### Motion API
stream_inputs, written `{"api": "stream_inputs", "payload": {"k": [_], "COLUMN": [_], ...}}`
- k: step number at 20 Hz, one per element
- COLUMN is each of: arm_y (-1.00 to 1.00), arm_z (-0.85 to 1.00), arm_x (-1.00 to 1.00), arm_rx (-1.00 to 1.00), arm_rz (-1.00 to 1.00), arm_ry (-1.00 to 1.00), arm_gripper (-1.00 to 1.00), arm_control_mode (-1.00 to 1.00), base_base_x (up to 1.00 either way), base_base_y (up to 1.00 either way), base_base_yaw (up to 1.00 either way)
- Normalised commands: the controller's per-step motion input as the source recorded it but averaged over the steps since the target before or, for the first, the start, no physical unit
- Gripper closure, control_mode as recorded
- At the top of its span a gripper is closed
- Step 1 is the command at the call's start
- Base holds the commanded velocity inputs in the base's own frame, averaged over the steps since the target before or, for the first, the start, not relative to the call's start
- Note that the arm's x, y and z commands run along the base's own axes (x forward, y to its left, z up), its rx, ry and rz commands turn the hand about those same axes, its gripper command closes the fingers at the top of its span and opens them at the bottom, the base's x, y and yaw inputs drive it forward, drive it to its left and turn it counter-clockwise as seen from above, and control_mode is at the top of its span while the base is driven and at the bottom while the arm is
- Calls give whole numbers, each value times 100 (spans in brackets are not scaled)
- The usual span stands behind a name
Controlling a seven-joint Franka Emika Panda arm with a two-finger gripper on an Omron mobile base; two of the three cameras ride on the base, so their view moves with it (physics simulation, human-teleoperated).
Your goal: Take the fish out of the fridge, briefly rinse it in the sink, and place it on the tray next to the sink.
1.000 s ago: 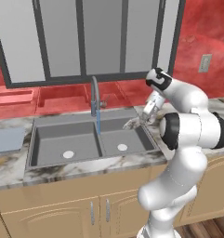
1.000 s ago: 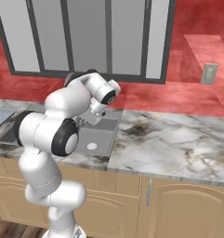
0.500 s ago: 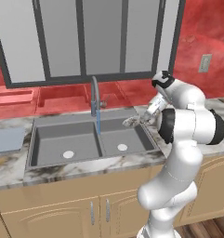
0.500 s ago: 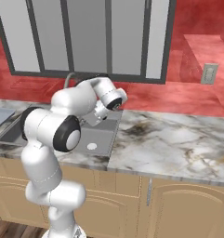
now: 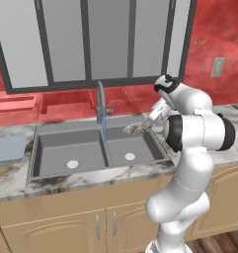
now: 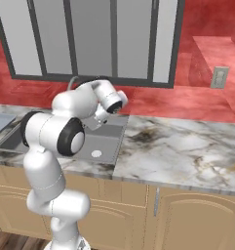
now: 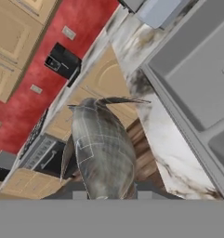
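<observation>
One fish (image 5: 133,128), two sink (image 5: 56,148) basins.

No readable text, label, brand, number or sign anywhere.

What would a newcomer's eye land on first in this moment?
The small silvery-grey fish pinched in the claw, held over the right basin of the dark grey two-basin sink. Next, the tall curved grey faucet behind the basins, and the pale blue-grey tray left of the sink.
</observation>
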Motion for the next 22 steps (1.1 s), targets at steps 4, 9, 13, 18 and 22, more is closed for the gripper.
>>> {"api": "stream_inputs", "payload": {"k": [4,9,13,18,22], "arm_y": [44,30,1,0,0], "arm_z": [0,-17,-39,-25,-7], "arm_x": [18,9,0,11,31], "arm_rx": [-8,-5,-1,0,0], "arm_rz": [0,0,0,-1,-2], "arm_ry": [3,5,5,1,0], "arm_gripper": [100,100,100,100,100], "arm_control_mode": [-100,-100,-100,-100,-100], "base_base_x": [0,0,0,0,0], "base_base_y": [0,0,0,0,0], "base_base_yaw": [0,0,0,0,0]}}
